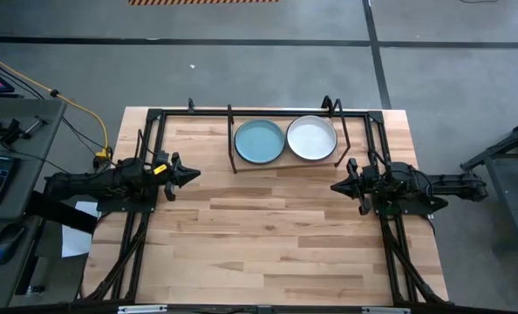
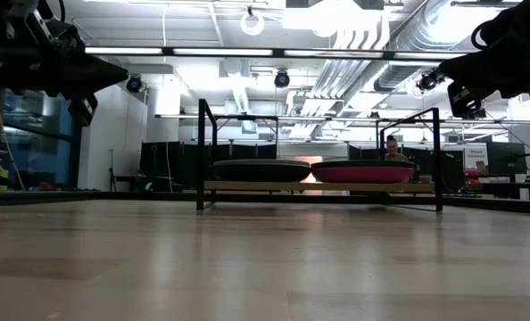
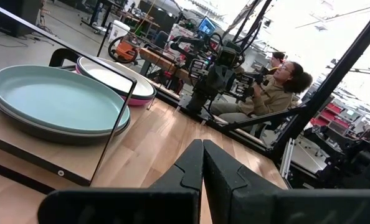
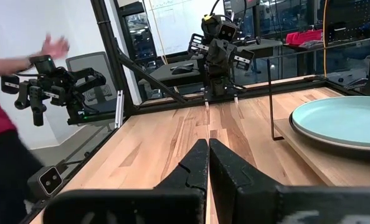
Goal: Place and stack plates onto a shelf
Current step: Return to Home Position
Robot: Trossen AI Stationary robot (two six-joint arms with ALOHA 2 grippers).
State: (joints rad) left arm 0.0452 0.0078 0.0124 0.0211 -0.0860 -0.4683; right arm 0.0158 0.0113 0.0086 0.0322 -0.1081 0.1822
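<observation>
Wire shelf [image 1: 285, 163] at the bench's [image 1: 268, 235] far edge carries two stacks side by side, one topped by a teal plate [image 1: 259, 140], the other by a white plate [image 1: 312, 138]. From table height a dark plate [image 2: 260, 169] and a magenta plate [image 2: 363, 172] show lower down. No plate lies loose on the bench, so stacking looks finished, though each stack's full count is hidden. Left tool [image 1: 192, 174] and right tool [image 1: 336, 186] hang at opposite sides, well apart from the shelf, fingers pressed together on nothing. Nothing seems left.
</observation>
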